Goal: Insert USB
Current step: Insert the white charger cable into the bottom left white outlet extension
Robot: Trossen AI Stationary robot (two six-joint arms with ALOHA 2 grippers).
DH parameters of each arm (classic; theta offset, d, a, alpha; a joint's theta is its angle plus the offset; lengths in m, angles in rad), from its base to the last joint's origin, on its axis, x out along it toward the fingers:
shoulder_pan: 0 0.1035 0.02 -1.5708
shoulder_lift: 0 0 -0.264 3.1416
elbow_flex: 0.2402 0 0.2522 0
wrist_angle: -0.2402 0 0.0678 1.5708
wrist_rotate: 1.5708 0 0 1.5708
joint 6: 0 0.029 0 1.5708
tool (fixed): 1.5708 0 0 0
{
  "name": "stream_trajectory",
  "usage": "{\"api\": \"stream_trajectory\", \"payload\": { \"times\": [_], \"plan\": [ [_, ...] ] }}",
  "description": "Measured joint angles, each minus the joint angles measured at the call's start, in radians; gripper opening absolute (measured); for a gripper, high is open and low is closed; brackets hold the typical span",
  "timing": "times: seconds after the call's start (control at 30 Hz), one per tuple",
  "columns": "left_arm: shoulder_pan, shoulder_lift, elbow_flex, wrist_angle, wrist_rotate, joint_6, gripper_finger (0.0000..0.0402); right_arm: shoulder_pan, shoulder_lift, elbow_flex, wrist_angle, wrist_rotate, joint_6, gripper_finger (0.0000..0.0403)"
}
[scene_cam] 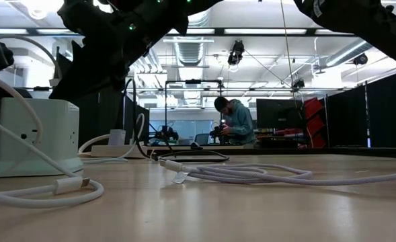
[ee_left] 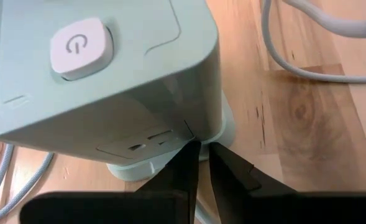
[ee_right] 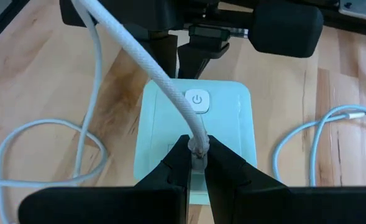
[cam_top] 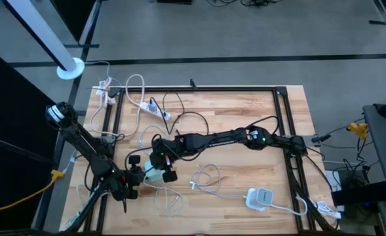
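A pale green power cube (ee_right: 226,134) with a white power button (ee_right: 197,101) on top stands on the wooden table, left of centre (cam_top: 151,174). Its port face (ee_left: 148,140) shows in the left wrist view. My right gripper (ee_right: 198,155) hovers over the cube's near edge, shut on a USB plug whose white braided cable (ee_right: 139,56) rises away. My left gripper (ee_left: 202,163) is shut and sits low at the opposite side of the cube, below the ports (cam_top: 137,176). My right gripper pinches the USB plug (ee_right: 199,148) between its two fingertips, right where the cable leaves it, coming from above over the cube. The plug points down at the cube; its tip is hidden by the fingers. My left gripper's shut fingertips (ee_left: 189,163) meet the cube's lower edge (ee_left: 170,163) under the port face, coming in low and angled down.
Thin white cables loop on the table on both sides of the cube (ee_right: 46,155) (ee_right: 319,134). A second white charger (cam_top: 259,196) lies toward the near right. A white power strip (cam_top: 154,109) lies farther back. A black frame (cam_top: 199,89) borders the table. A person stands far behind (scene_cam: 234,121).
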Motion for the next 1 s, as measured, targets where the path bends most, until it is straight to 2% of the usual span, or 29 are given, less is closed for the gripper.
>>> {"api": "stream_trajectory", "payload": {
  "times": [0.23,0.53,0.67,0.83,1.0],
  "plan": [
    [0.002,-0.004,0.000,0.001,0.009,-0.007,0.0029,0.000,-0.006,-0.002,-0.002,0.001,-0.034,0.0020],
    [0.003,-0.010,0.000,0.002,0.007,-0.020,0.0029,0.005,-0.050,-0.008,-0.029,0.023,-0.051,0.0158],
    [0.003,-0.010,0.000,0.003,0.002,-0.034,0.0029,0.006,-0.079,-0.010,-0.059,0.016,-0.052,0.0191],
    [0.003,-0.010,0.000,0.002,0.003,-0.034,0.0029,0.007,-0.094,-0.010,-0.071,0.012,-0.033,0.0190],
    [0.003,-0.010,0.000,0.001,0.005,-0.034,0.0029,0.007,-0.094,-0.013,-0.050,0.010,-0.007,0.0144]
  ]
}}
